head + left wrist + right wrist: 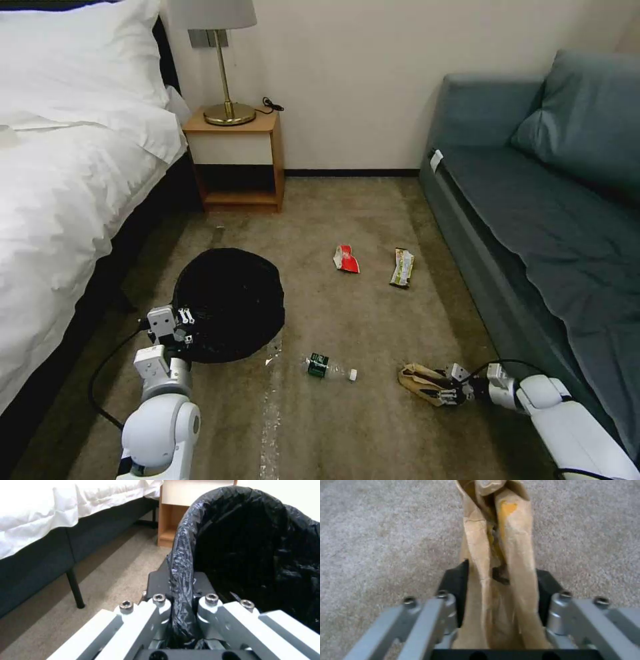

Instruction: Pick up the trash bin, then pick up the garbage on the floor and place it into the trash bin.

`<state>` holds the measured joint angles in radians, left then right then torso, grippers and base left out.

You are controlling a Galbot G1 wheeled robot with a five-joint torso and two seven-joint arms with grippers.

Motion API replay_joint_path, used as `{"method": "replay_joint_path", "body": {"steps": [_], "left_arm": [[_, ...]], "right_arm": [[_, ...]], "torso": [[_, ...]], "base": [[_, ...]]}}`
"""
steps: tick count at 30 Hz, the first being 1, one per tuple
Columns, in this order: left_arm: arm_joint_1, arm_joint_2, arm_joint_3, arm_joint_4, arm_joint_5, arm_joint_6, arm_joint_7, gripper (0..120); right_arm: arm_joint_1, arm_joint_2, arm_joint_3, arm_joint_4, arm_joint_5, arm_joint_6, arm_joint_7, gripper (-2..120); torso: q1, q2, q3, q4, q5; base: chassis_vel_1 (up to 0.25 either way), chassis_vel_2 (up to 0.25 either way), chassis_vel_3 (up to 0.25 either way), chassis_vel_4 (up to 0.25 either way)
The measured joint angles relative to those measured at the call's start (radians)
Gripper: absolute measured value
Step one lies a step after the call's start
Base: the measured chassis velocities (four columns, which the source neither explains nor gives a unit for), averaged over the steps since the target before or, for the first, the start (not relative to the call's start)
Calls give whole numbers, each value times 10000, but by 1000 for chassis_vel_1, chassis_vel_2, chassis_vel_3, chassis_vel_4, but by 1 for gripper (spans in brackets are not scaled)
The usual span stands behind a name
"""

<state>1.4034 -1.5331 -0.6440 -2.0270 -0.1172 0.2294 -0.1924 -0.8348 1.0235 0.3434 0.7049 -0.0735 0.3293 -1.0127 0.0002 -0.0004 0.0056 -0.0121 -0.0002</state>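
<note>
The left end effector (184,327) is clamped on the near rim of the trash bin (230,303), beside the bed (60,200). The right end effector (448,387) pinches the crumpled brown paper bag (419,383) low over the floor (373,427). The clear bottle (328,367) lies between them; beyond lie the red-white wrapper (347,259) and green-yellow wrapper (402,267).

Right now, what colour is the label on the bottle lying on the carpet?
Green, on the clear bottle; the head view shows it best.
</note>
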Motion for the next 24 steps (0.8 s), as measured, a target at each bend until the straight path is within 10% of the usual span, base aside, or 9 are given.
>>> {"method": "replay_joint_path", "body": {"steps": [9, 24], "left_arm": [[-129, -25, -127, 106, -103, 21, -29, 4], [-81, -153, 265, 260, -48, 7, -126, 4]], "right_arm": [[-152, -25, 139, 1, 107, 0, 20, 1], [-474, 151, 151, 2247, 3020, 70, 2275, 0]], "torso": [[0, 0, 0, 1, 1], [0, 0, 0, 1, -1]], "base": [[0, 0, 0, 0], [0, 0, 0, 0]]}}
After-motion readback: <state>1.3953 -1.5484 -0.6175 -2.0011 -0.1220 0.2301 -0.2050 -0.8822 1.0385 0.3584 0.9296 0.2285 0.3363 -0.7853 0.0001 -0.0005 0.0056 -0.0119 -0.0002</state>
